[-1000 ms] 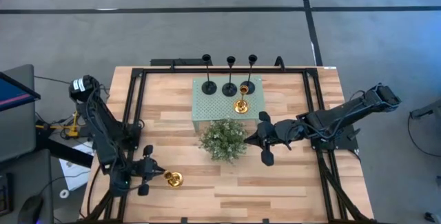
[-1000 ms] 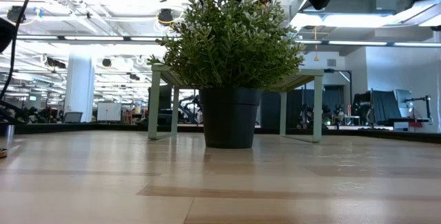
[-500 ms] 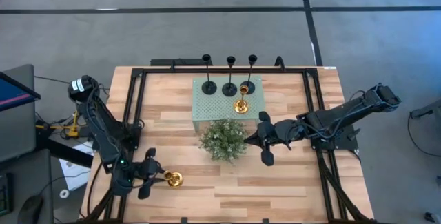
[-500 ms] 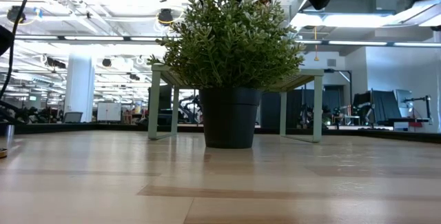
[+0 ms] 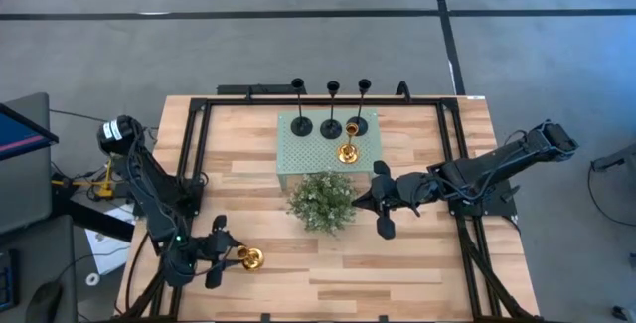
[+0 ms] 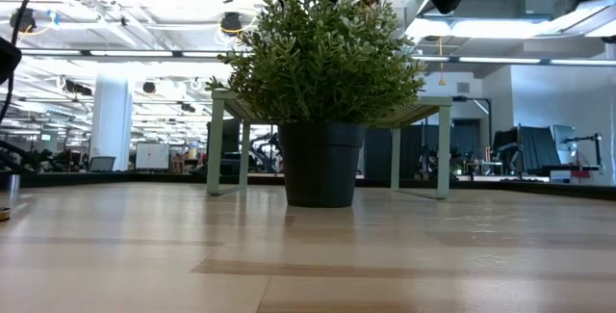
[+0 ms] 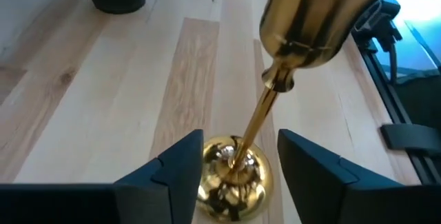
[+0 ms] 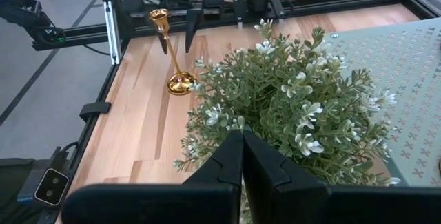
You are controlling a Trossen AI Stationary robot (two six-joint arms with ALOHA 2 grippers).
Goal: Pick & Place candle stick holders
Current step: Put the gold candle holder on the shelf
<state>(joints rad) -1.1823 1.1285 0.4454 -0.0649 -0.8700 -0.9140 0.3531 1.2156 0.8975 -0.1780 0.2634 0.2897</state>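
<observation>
A gold candle stick holder point(image 5: 250, 257) stands on its round base point(image 7: 231, 176) on the wooden table near the front left; it also shows in the right wrist view point(image 8: 172, 52). My left gripper point(image 7: 240, 134) is open, with a finger on each side of the thin stem and not touching it. Three black candle stick holders point(image 5: 331, 127) and a second gold one point(image 5: 348, 152) stand on a green perforated stand point(image 5: 298, 154). My right gripper point(image 8: 241, 145) is shut with nothing in it, hovering by the plant point(image 5: 322, 201).
The bushy potted plant point(image 6: 318, 72) stands mid-table, just in front of the green stand's legs point(image 6: 217, 140). Black frame rails point(image 5: 194, 154) run along the table's left, right and far sides. Bare wood lies along the near edge point(image 5: 397, 273).
My left gripper has opened and moved a little toward the gold holder's stem. The holder stays standing on the table where it was.
</observation>
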